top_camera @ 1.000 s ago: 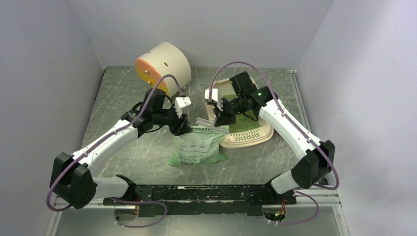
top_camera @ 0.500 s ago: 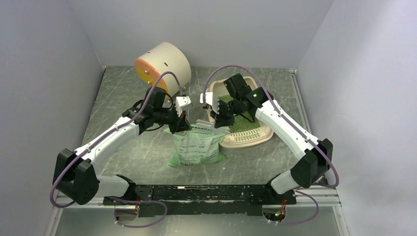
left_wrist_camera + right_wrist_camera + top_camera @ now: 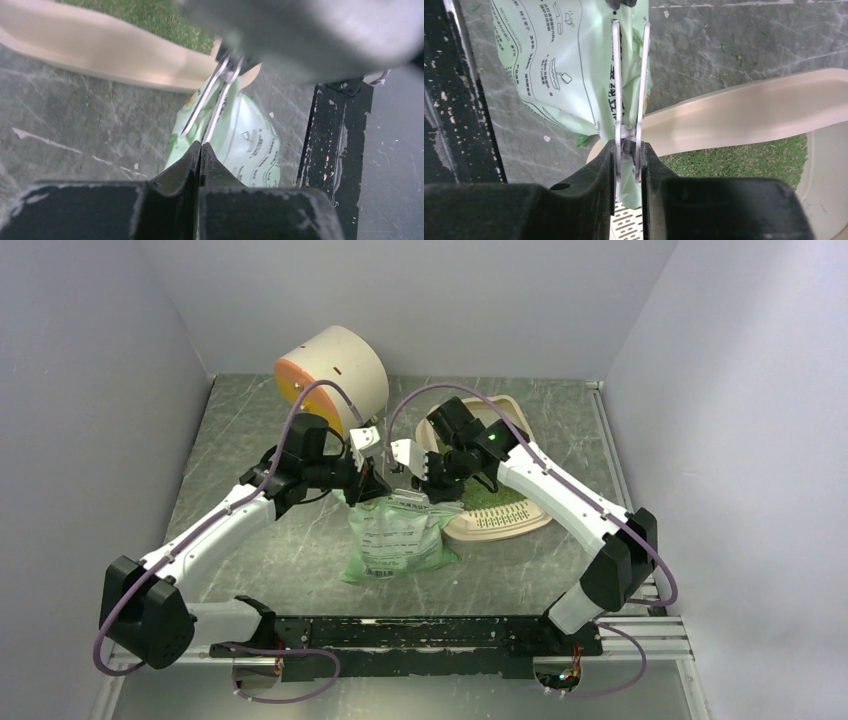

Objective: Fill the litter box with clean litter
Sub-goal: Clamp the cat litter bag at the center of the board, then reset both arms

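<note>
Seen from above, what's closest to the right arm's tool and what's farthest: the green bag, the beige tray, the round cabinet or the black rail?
1. green bag: the right tool grips the clip on its top.
2. beige tray: just right of it.
3. round cabinet: back left.
4. black rail: along the near edge.

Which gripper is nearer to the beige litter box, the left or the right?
Right. The right gripper, shut on the white clip, is at the left rim of the litter box; the left gripper holds the top of the green bag, farther left.
</note>
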You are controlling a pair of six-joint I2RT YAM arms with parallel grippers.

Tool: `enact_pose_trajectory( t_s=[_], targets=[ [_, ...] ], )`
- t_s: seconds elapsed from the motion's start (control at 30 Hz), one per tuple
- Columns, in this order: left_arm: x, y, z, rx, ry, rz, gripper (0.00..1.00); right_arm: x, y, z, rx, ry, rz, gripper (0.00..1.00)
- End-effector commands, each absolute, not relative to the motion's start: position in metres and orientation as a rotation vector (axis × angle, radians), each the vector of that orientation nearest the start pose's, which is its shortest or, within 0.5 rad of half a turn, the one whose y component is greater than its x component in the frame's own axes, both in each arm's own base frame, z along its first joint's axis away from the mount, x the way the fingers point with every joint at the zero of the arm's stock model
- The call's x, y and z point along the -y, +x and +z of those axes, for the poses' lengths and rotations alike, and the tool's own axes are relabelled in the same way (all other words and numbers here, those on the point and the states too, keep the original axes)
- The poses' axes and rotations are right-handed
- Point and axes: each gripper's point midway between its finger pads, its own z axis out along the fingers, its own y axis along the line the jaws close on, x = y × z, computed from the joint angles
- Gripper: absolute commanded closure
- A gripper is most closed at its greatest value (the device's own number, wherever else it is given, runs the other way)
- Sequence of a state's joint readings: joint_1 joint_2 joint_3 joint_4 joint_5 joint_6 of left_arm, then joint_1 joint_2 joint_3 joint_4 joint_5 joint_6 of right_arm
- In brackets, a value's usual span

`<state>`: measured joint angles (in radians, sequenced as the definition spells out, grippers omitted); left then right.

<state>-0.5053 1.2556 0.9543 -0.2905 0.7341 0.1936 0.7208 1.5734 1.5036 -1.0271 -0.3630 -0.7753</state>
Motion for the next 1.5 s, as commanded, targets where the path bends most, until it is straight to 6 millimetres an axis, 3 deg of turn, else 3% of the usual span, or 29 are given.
enact_pose_trajectory(
  t_s=[0.0,0.07,0.17,0.43,0.53,0.63,0.73,0.83,0.93,0.97,1.0,1.03,1.2,1.27,1.37,1.47],
  targets=[
    [0.274,0.242,0.237,-1.644,1.141,-1.031,0.95,-0.263,0.248,0.183,-1.890,-1.793,0.400,0.78],
    [0.274,0.241,0.233,-1.654,1.147,-1.034,0.95,-0.266,0.251,0.198,-1.830,-1.749,0.409,0.74],
    [0.272,0.240,0.228,-1.671,1.144,-1.031,0.95,-0.270,0.255,0.214,-1.767,-1.663,0.423,0.57],
    [0.267,0.244,0.233,-1.680,1.093,-0.985,0.93,-0.268,0.260,0.212,-1.803,-1.574,0.430,0.34],
    [0.264,0.249,0.239,-1.679,1.057,-0.946,0.80,-0.267,0.270,0.223,-1.802,-1.476,0.425,0.31],
    [0.259,0.253,0.253,-1.659,0.996,-0.906,0.60,-0.260,0.283,0.252,-1.757,-1.282,0.439,0.25],
    [0.250,0.262,0.272,-1.638,0.886,-0.833,0.44,-0.239,0.299,0.291,-1.699,-1.002,0.440,0.17],
    [0.237,0.269,0.292,-1.603,0.777,-0.761,0.35,-0.215,0.304,0.318,-1.648,-0.726,0.442,0.02],
    [0.228,0.271,0.301,-1.589,0.693,-0.736,0.26,-0.212,0.293,0.318,-1.634,-0.682,0.498,0.00],
    [0.226,0.272,0.303,-1.591,0.682,-0.721,0.20,-0.216,0.288,0.314,-1.654,-0.690,0.537,0.00],
    [0.223,0.273,0.305,-1.598,0.668,-0.708,0.05,-0.217,0.286,0.310,-1.683,-0.673,0.564,0.00],
    [0.219,0.273,0.306,-1.615,0.644,-0.692,0.03,-0.217,0.285,0.306,-1.722,-0.633,0.584,0.00],
    [0.184,0.288,0.320,-1.713,0.366,-0.569,0.03,-0.199,0.287,0.309,-1.803,-0.333,0.614,0.00],
    [0.173,0.289,0.329,-1.741,0.331,-0.509,0.03,-0.196,0.283,0.310,-1.792,-0.265,0.646,0.00],
    [0.149,0.297,0.340,-1.789,0.114,-0.434,0.03,-0.192,0.279,0.312,-1.796,-0.226,0.657,0.00],
    [0.135,0.294,0.351,-1.799,0.046,-0.391,0.03,-0.187,0.276,0.312,-1.845,-0.183,0.648,0.00]
  ],
)
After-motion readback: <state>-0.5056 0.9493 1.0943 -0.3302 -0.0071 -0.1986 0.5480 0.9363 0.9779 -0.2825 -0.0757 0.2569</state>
